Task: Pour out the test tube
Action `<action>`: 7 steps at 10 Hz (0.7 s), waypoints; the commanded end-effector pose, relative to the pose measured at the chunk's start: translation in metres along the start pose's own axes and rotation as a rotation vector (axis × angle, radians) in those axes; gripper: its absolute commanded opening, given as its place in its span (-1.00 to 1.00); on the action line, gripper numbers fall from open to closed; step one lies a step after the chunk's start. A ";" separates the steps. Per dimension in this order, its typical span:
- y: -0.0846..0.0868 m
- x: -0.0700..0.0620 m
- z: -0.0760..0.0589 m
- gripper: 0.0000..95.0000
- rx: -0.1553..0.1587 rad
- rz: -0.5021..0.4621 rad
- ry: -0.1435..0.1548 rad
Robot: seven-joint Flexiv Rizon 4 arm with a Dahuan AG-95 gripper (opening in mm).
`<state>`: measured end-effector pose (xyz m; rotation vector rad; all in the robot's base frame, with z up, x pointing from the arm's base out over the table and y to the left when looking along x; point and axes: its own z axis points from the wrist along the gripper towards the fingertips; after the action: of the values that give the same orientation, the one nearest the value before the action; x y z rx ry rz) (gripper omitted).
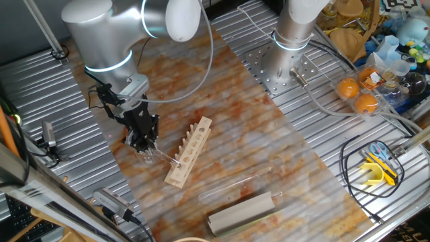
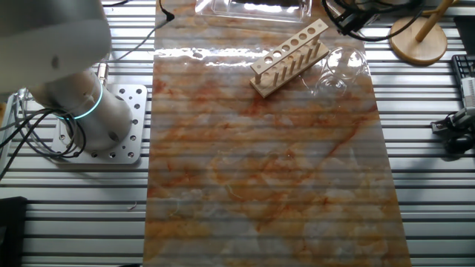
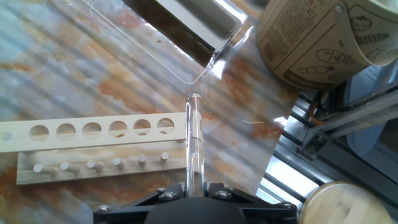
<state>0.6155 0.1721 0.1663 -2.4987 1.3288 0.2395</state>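
Note:
My gripper [image 1: 144,144] is shut on the test tube [image 1: 166,158], a thin clear glass tube held nearly level above the table. In the hand view the tube [image 3: 194,140] runs straight out from between the jaws of the gripper [image 3: 194,185]. Its closed end lies by the end of the wooden rack [image 3: 93,129]. The rack [image 1: 190,149] lies on the marbled mat just right of the gripper. The squat clear beaker [image 2: 338,70] stands beside the rack [image 2: 289,53] in the other fixed view, where the gripper partly shows.
A clear tray lies on the mat around a grey block [image 1: 242,212]. The tray [image 3: 155,37] and a printed paper cup [image 3: 311,37] sit beyond the tube's end. Oranges [image 1: 356,94] and clutter fill the far right. The arm's base [image 1: 289,60] stands at the mat's far edge.

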 end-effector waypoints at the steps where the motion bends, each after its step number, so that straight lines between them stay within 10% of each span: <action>1: 0.000 0.000 0.001 -1.00 0.005 0.002 -0.007; 7: 0.001 0.002 0.005 -1.00 0.020 0.012 -0.028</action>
<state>0.6165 0.1714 0.1600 -2.4626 1.3265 0.2638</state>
